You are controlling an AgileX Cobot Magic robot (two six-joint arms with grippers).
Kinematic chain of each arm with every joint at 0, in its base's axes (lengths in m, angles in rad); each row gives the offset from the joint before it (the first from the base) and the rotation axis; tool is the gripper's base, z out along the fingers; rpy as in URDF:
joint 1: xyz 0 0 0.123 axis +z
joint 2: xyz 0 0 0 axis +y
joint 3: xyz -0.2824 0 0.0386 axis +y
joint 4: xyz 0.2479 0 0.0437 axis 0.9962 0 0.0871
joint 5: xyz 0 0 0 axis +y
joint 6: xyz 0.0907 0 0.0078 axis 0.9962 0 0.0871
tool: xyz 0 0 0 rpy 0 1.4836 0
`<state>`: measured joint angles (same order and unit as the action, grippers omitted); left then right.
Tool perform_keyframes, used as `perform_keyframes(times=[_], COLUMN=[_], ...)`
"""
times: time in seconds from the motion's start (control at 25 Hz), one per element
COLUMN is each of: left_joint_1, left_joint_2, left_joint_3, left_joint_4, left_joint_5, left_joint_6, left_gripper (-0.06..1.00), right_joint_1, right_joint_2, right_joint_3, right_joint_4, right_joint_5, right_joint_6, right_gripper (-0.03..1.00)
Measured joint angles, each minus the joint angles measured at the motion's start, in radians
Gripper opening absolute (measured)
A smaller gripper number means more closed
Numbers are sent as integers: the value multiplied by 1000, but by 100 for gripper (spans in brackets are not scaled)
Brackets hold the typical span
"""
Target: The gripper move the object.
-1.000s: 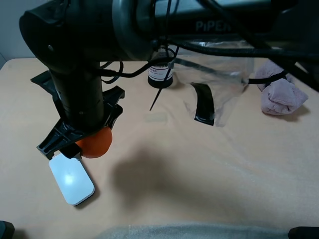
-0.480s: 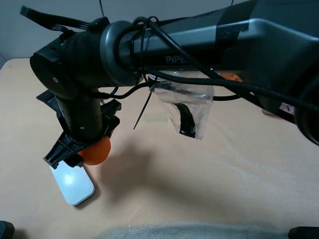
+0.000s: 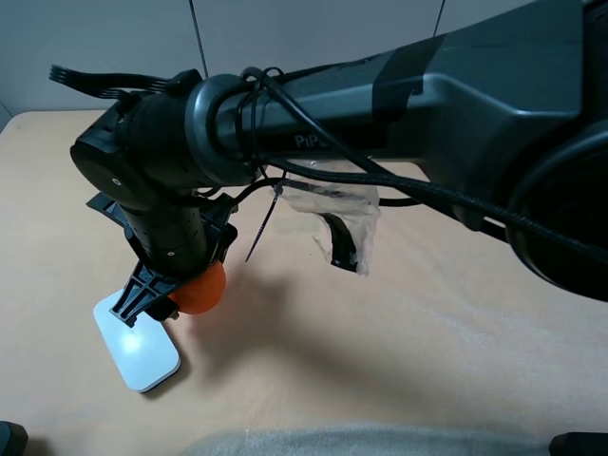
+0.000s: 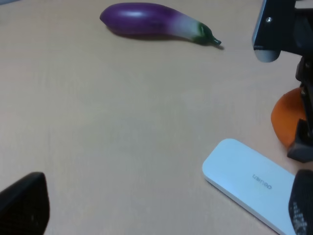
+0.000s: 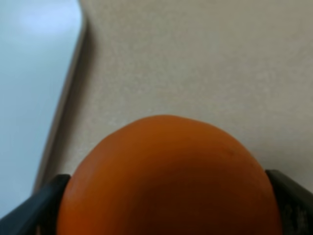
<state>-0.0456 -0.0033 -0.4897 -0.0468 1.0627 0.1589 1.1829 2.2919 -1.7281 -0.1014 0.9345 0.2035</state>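
Right pincer (image 3: 179, 291) pinching the orange (image 3: 203, 288), fruit half hidden beneath the arm (image 3: 380, 85), white device (image 3: 142, 350) partly covered

A bulky black-and-grey arm (image 3: 408, 95), draped in braided black cables (image 3: 456, 195), bears pale lettering (image 3: 306, 142).

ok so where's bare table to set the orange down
Widest free patch, in the high view: the table in front of the clear bag, right of the orange held in the right gripper. The left wrist view shows another bare stretch between the eggplant and the white device. Crowded: beside the white device, under the gripper.
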Motion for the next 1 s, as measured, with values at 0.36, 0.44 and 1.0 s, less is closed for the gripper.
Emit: perform_keyframes(times=[0.36, 0.44, 1.0], left_joint_1=[0, 0, 0], left_joint_2=[0, 0, 0], left_joint_3=[0, 0, 0], left_joint_4=[0, 0, 0], left_joint_5=[0, 0, 0], left_joint_6=[0, 0, 0], left_gripper=[98, 98, 98], right_joint_1=[0, 0, -3], right_joint_2=[16, 18, 21], right_joint_3=[0, 0, 0], right_joint_4=[-21, -21, -21], right_joint_5=[1, 1, -13], right_joint_6=[4, 4, 5], right_gripper=[55, 55, 58])
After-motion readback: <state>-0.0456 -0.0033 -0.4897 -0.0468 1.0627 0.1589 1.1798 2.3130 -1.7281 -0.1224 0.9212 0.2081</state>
